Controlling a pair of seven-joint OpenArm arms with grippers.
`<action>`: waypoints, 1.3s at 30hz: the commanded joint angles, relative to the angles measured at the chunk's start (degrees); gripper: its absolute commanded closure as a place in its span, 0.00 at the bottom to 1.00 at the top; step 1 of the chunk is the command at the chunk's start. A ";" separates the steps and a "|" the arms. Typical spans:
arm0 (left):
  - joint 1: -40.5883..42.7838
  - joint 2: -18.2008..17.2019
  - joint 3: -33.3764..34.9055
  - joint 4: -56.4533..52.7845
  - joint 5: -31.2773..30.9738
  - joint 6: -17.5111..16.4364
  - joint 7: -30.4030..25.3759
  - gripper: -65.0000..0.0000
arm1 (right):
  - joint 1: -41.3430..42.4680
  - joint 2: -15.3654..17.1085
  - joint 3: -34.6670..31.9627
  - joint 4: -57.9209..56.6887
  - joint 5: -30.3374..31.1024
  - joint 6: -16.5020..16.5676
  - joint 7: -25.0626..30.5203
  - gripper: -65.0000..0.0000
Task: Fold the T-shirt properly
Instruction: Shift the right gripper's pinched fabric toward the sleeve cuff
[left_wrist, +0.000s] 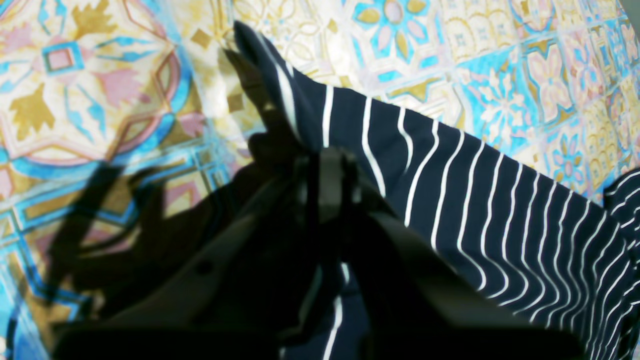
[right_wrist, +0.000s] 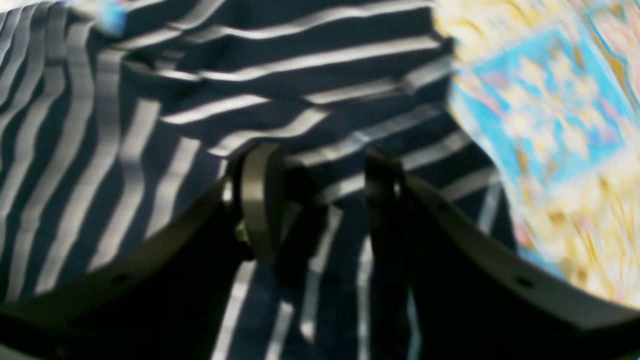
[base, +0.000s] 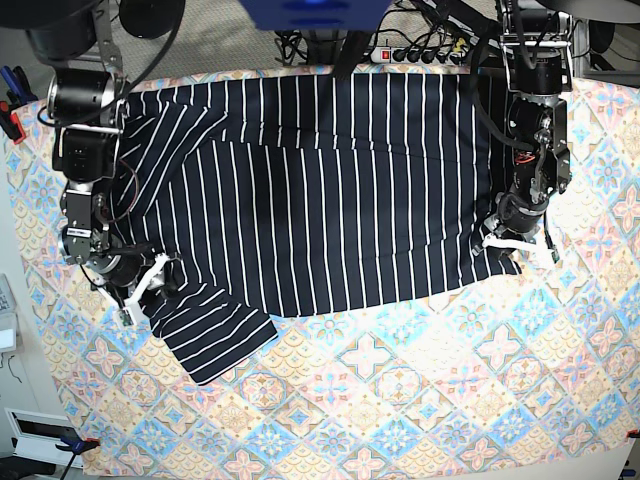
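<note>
Left pincer (left_wrist: 332, 165) clamped shut, right pincer (right_wrist: 320, 200) jaws spread, both arms lowered

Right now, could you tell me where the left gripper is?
In the base view, the left gripper is on the right, at the T-shirt's lower right corner, jaws shut on the fabric just above the tablecloth.

The T-shirt (base: 320, 190) lies spread on the tablecloth (base: 400, 400), a hand over each side edge.
</note>
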 joint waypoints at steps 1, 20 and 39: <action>-0.89 -0.69 -0.12 0.81 -0.24 -0.45 -0.90 1.00 | 1.73 0.91 0.13 -0.59 0.47 0.59 1.27 0.58; -0.98 -0.69 -0.20 0.73 -0.24 -0.45 -0.90 1.00 | 2.25 -0.59 0.22 0.20 0.47 0.32 3.21 0.56; -1.07 -0.78 -0.20 0.73 -0.33 -0.45 -0.90 1.00 | 4.72 -2.79 0.13 -10.79 0.47 0.24 7.52 0.56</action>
